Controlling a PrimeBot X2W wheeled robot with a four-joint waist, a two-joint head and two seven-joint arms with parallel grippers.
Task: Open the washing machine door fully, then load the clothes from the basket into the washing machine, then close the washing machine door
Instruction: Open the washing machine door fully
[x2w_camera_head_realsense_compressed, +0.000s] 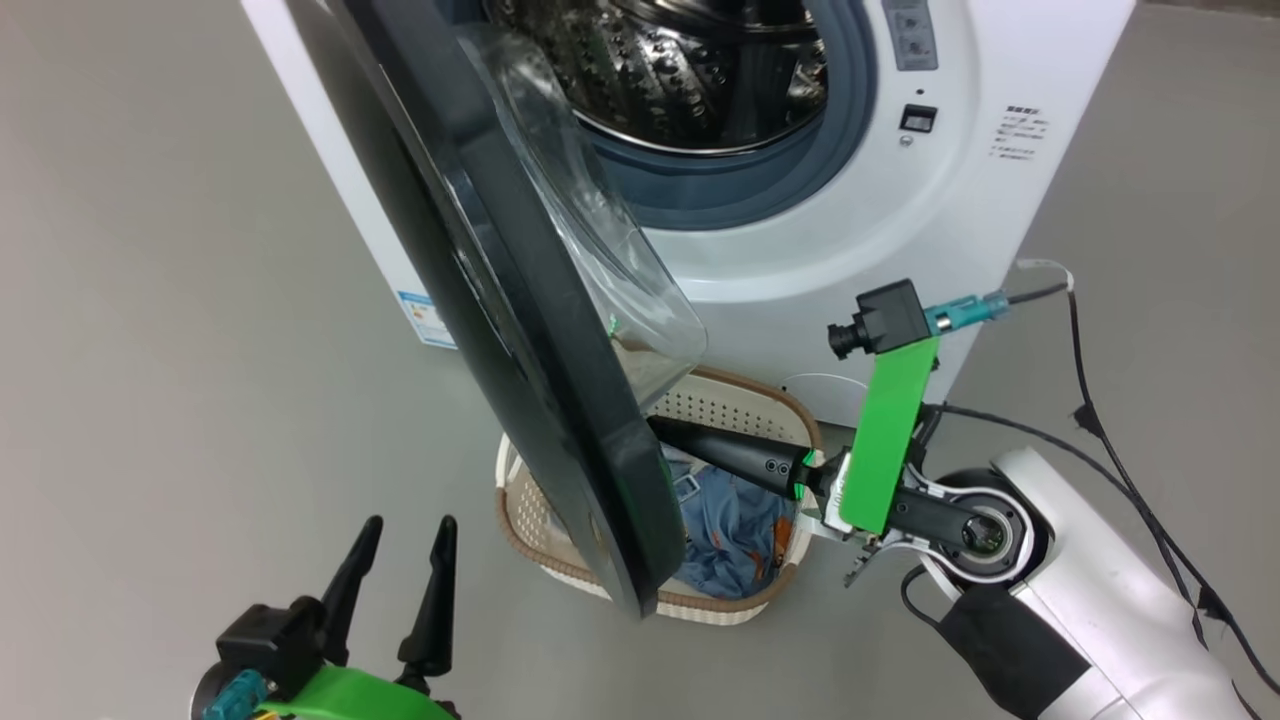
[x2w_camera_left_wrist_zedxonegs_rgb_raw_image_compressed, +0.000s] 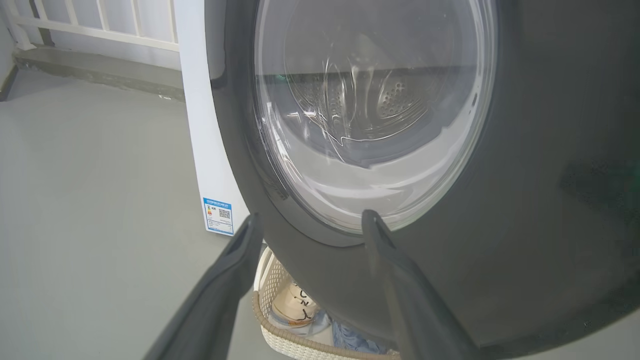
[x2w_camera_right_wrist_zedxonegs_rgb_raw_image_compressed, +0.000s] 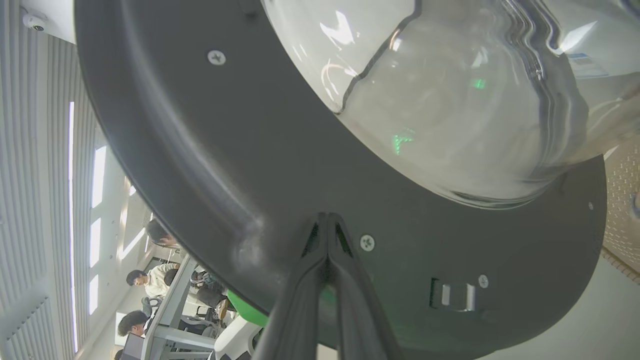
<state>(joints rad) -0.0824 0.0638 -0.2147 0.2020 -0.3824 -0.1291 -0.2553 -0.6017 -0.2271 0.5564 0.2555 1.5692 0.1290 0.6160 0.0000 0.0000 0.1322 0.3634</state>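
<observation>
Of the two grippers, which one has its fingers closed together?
The right gripper: its two fingers meet at the tips, close to the inner face of the washing machine door. The left gripper has its fingers spread apart.

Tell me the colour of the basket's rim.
Brown, woven-look, around the cream-white basket; the head view shows it best.

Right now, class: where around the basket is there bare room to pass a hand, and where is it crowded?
Free: bare floor left of the washing machine door, by the open left gripper. Crowded: the basket, overhung by the door, right gripper across it; cables beyond.
</observation>
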